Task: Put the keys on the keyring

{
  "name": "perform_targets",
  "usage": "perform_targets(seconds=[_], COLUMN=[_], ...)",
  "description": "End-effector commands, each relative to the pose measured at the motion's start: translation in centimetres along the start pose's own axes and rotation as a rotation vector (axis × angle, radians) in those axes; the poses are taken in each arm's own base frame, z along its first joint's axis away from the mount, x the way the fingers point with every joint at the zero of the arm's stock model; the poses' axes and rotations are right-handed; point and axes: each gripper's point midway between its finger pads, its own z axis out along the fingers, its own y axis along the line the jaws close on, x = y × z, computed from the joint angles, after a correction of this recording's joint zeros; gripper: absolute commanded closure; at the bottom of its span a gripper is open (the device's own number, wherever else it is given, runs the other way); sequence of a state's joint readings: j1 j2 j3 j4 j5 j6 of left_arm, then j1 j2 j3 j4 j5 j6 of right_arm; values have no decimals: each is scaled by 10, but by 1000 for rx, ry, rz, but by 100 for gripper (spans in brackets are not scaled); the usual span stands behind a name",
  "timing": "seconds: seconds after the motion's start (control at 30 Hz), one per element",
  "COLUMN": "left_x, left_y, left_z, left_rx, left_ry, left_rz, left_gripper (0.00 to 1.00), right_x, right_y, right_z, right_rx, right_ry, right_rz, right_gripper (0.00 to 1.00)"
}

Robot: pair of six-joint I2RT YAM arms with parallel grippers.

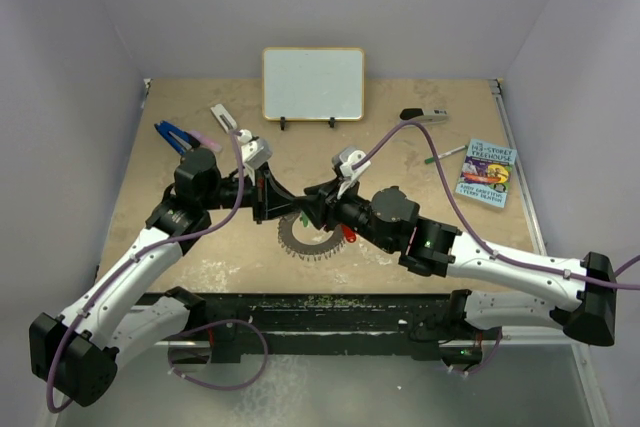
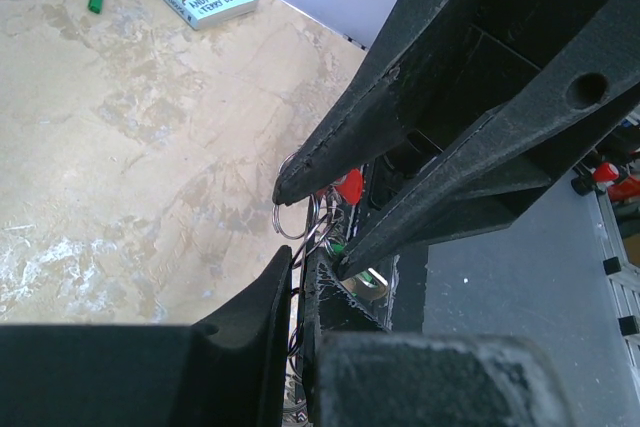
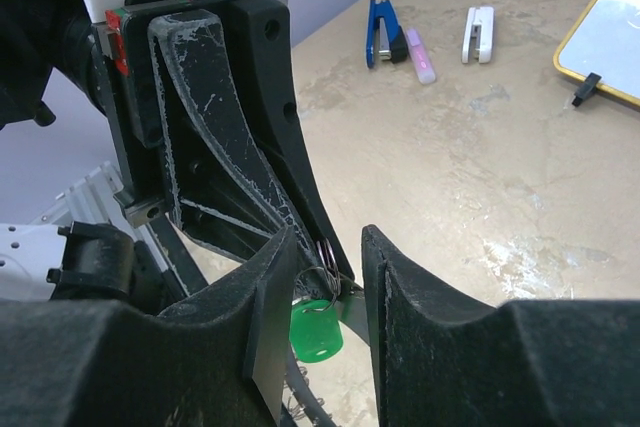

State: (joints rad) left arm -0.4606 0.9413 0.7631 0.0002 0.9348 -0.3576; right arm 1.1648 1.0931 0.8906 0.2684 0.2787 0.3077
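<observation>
The keyring (image 1: 290, 245), a silver ring with a jagged fringe, is at the table's centre, under both grippers. My left gripper (image 1: 297, 203) reaches in from the left. In the left wrist view it (image 2: 300, 262) is shut on the keyring's thin rim (image 2: 297, 309), seen edge-on. My right gripper (image 1: 318, 199) meets it from the right. Its jaws (image 3: 330, 242) stand apart around the green key (image 3: 318, 330), which hangs on a small wire loop (image 3: 326, 265) at the left fingertips. The red key (image 1: 348, 234) hangs beside it and shows red (image 2: 350, 185) behind the right gripper's fingers.
A whiteboard (image 1: 313, 83) stands at the back. A book (image 1: 486, 173) and a green-capped pen (image 1: 445, 152) lie at the right. A blue tool (image 1: 172, 134), a pink item (image 1: 203, 137) and a white item (image 1: 222, 117) lie at the back left.
</observation>
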Motion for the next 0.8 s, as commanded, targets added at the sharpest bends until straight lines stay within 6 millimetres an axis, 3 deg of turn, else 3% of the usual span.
perform_targets(seconds=[0.0, 0.3, 0.77], left_x=[-29, -29, -35], left_y=[-21, -24, -27], left_z=[-3, -5, -6], left_rx=[56, 63, 67], left_ry=[-64, -65, -77], left_rz=[90, 98, 108], left_gripper=[96, 96, 96], right_x=[-29, -31, -18], right_y=[5, 1, 4], right_z=[-1, -2, 5], right_rx=[-4, 12, 8], right_ry=[-97, -113, -68], right_rz=[25, 45, 43], right_gripper=[63, 66, 67])
